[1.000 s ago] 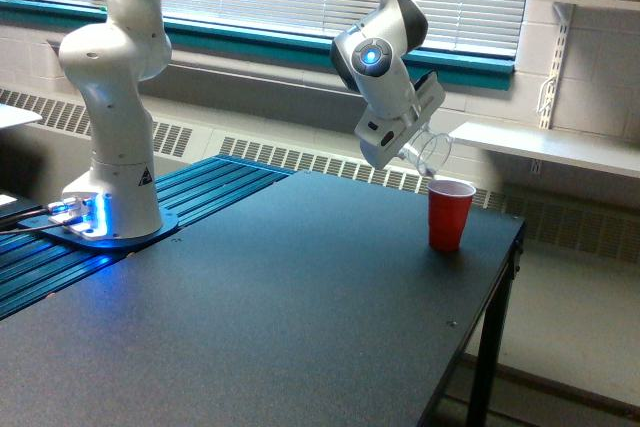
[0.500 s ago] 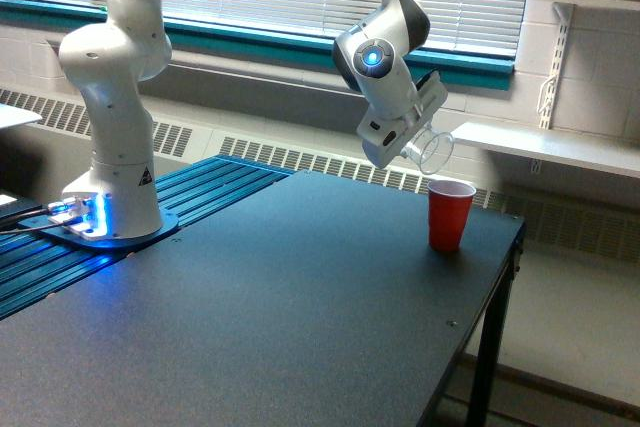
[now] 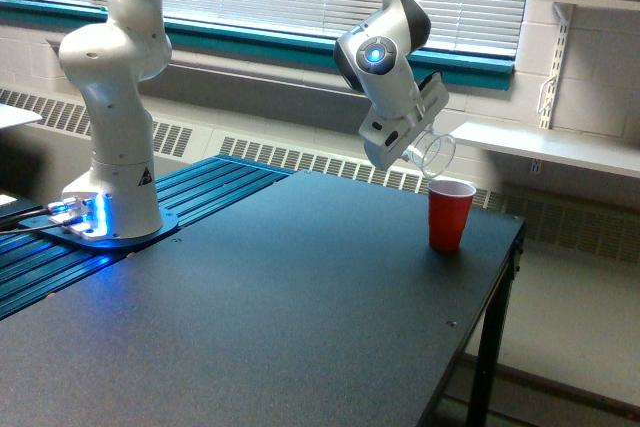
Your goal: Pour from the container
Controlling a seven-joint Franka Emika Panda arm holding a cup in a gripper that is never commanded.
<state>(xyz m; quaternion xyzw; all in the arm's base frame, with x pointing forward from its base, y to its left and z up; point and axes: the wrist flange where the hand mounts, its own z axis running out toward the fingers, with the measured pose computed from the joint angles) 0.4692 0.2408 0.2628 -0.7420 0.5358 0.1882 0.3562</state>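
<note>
Container [image 3: 432, 152] is the word for the small clear cup held up in the air by the gripper [image 3: 420, 147], just above the red cup [image 3: 449, 214] and slightly toward the exterior view's left of it. It lies tipped well over, its long axis close to level, with the open mouth facing the exterior view's right and a little downward, toward the red cup's rim. The fingers are closed against the clear cup's sides, pinching it near its base end, though the see-through plastic makes the exact contact hard to read. Nothing can be seen running out of the mouth, and whether anything is inside cannot be told. The red cup stands upright on the black table [image 3: 300, 297], near the far corner on the exterior view's right, apart from the clear cup with a small gap of air between mouth and rim. What the pour turns on, by my reading, is that the mouth sits over the near-left edge of the red cup and not squarely over its opening; the lip looks as if it needs to lie further over the red cup, or tip steeper, for anything to land inside and not on the table.
</note>
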